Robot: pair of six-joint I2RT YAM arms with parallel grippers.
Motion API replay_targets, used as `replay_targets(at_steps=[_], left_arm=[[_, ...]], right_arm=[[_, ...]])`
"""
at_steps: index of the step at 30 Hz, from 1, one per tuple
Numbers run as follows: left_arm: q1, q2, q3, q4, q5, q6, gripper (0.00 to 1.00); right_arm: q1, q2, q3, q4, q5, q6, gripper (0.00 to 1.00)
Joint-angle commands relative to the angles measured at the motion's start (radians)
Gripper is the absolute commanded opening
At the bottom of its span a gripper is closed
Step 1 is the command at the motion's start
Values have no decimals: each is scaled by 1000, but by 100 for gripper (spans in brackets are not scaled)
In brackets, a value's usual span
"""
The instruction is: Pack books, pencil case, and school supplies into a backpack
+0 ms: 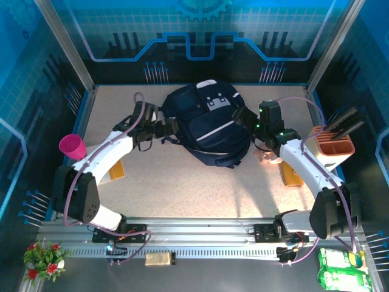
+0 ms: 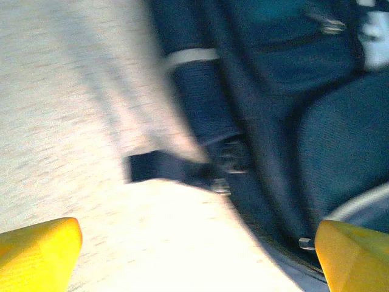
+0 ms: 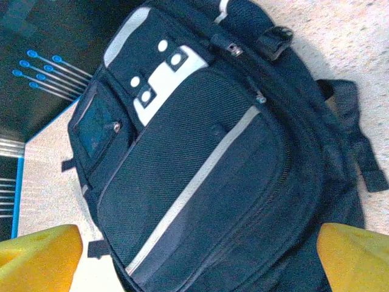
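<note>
The dark navy backpack (image 1: 209,125) lies closed in the middle of the table, its white-grey patches and stripe facing up. My left gripper (image 1: 172,126) is at its left side, open, with nothing between the yellow fingertips (image 2: 36,255); below it I see table, a black strap (image 2: 173,165) and the backpack's edge (image 2: 292,91). My right gripper (image 1: 240,115) hovers at the right side, open and empty, over the front pocket (image 3: 200,170). A flat orange-yellow piece (image 1: 115,172) lies by the left arm. Another orange piece (image 1: 292,176) lies under the right arm. The piece by the left arm is a book, partly hidden.
A magenta-pink cup (image 1: 72,146) stands at the left edge. A salmon-orange block holder with black handles (image 1: 333,143) stands at the right edge. Blue walls close in the table's back and sides. Green packets (image 1: 343,271) and small flowers (image 1: 44,258) lie off the table in front.
</note>
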Motion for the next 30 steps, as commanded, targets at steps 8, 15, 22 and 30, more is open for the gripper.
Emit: replay_targets(at_steps=[8, 15, 22, 30], left_arm=[[202, -141, -260, -57, -213, -176, 99], [301, -44, -291, -30, -161, -185, 99], [366, 70, -249, -25, -37, -164, 99], [406, 150, -205, -42, 41, -141, 99]], right_arm=[[26, 61, 25, 107, -97, -2, 100], [26, 88, 21, 123, -123, 12, 100], [26, 97, 16, 124, -128, 17, 100], [22, 97, 21, 113, -120, 11, 100]])
